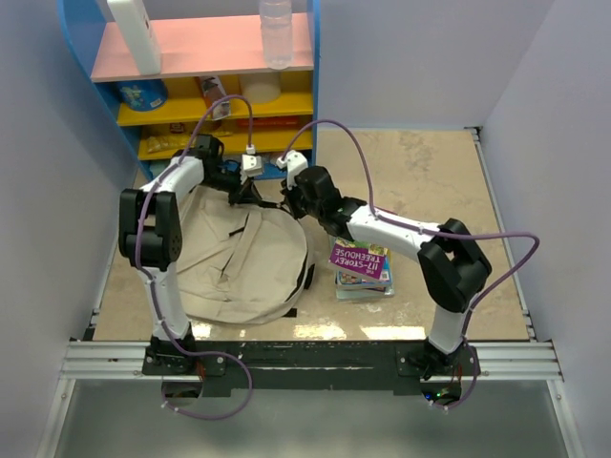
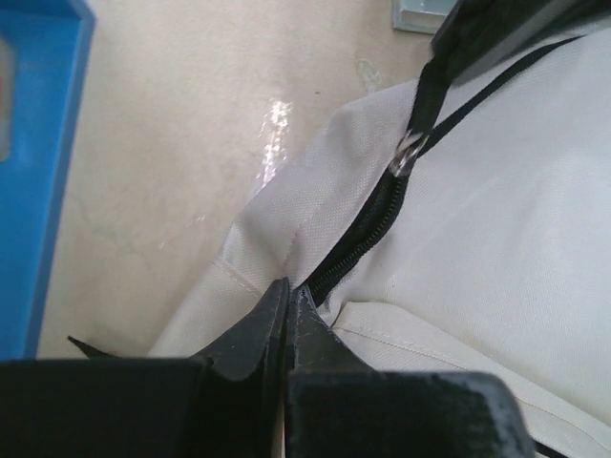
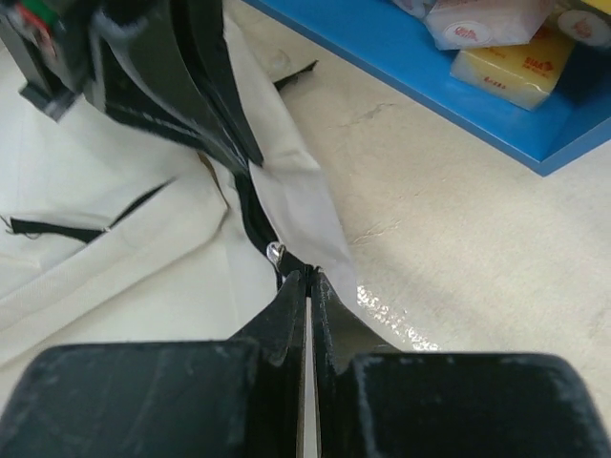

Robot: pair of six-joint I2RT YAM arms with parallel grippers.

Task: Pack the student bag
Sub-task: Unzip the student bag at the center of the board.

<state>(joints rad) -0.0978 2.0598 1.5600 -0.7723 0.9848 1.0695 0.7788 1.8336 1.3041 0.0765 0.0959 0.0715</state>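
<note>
Two pinches on the student bag [image 1: 239, 258]: my left gripper [image 2: 289, 301] clamps its fabric beside the zipper [image 2: 368, 234]. My right gripper [image 3: 307, 279] grips the zipper pull [image 2: 422, 100].

**backpack left, books right, shelf behind**

the backpack [image 1: 239, 258] lies on the counter [image 1: 439, 172], left of centre, between the two arms. a stack of books [image 1: 363, 269] sits just beside its right side, partly beneath the right arm [image 1: 401, 229]. behind the backpack, at the counter's far left corner, stands a shelf unit [image 1: 191, 57]. a bottle [image 1: 276, 33] is on its top board and packets [image 3: 506, 62] lie on a lower one. the left arm [image 1: 158, 229] runs along the backpack's left side. both sets of jaws meet at the backpack's far edge, close together. the left jaws pinch the fabric at the end of the zipper [image 2: 358, 248]. the right jaws, just to their right, hold the zipper pull [image 2: 427, 100].
</note>
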